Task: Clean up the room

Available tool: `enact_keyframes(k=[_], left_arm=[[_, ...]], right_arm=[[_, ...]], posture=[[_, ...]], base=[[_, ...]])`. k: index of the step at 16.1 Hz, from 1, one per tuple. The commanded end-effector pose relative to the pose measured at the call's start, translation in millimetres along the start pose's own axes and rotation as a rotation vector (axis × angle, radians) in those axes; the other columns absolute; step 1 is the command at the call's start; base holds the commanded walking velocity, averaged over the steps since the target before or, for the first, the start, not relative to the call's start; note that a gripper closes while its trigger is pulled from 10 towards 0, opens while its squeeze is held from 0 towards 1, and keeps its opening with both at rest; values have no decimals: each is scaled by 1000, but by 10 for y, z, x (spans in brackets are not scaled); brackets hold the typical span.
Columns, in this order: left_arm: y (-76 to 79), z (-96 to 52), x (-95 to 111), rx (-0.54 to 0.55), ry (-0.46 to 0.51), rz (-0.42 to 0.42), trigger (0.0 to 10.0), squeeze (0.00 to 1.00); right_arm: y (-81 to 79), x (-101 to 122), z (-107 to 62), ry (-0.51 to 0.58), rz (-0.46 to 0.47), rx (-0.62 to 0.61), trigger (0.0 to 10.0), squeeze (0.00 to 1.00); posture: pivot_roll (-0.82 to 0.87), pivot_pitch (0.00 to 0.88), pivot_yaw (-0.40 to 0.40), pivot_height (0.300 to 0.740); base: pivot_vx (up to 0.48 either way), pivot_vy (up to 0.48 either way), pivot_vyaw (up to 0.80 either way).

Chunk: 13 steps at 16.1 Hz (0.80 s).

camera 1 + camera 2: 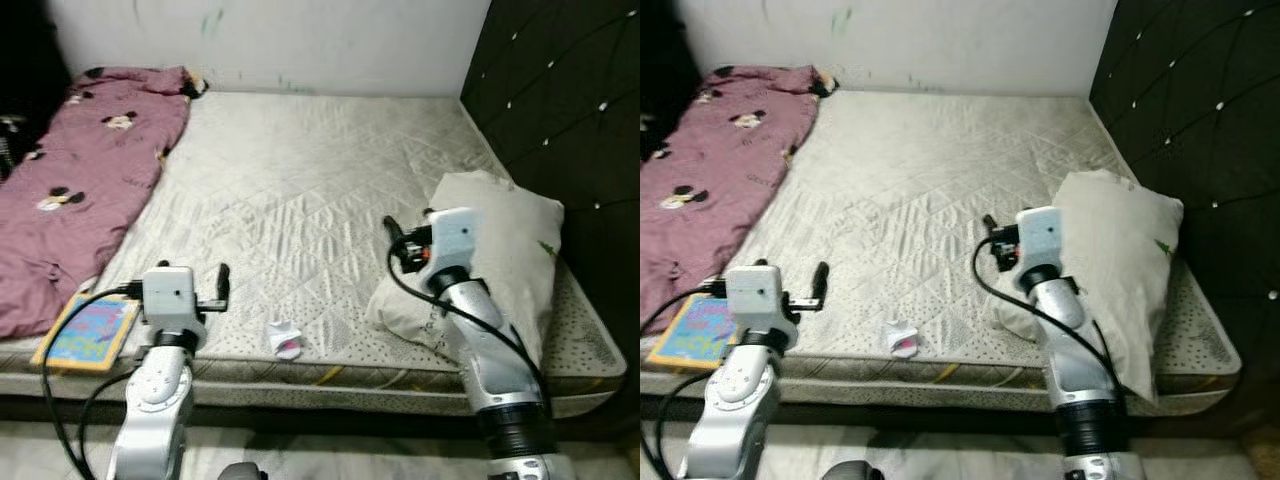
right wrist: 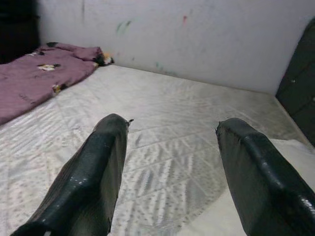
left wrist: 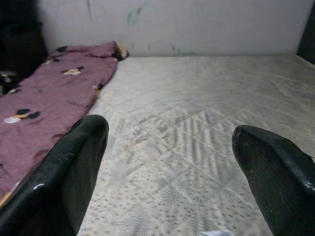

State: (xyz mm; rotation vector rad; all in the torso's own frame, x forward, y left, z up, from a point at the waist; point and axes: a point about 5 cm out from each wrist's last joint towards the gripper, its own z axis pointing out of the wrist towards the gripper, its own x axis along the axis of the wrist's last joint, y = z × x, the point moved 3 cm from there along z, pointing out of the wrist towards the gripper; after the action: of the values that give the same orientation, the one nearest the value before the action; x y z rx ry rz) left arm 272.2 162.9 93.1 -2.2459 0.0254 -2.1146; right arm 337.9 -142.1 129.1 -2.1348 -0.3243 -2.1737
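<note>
The two head cameras look down from above at the bed [image 1: 300, 200]; each wrist camera sits low, looking across it toward the wall [image 3: 197, 24]

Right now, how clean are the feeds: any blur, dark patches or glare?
Left eye view: slightly blurred and evenly lit, though the headboard is near black and the top left corner is lost in shadow. Left wrist view: mattress clear, left hand fingers soft up close. Right wrist view: the same, faint sheen on the right hand fingers.
</note>
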Motion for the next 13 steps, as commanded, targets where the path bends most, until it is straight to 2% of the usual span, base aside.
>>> enact_keyframes(k=[1,3,13], left_arm=[[-7,18,16,4,4,11,10000,0],[-6,30,23,5,7,-16,10000,0],[6,28,32,4,10,1,10000,0]], right_arm=[[24,28,6,13,2,-9,10000,0],[22,34,15,16,2,-9,10000,0],[21,20,-3,10,-10,-7,10000,0]], posture=[[5,0,-25,740],[3,0,-27,740],[-4,0,-25,740]], base=[[0,0,0],[0,0,0],[0,0,0]])
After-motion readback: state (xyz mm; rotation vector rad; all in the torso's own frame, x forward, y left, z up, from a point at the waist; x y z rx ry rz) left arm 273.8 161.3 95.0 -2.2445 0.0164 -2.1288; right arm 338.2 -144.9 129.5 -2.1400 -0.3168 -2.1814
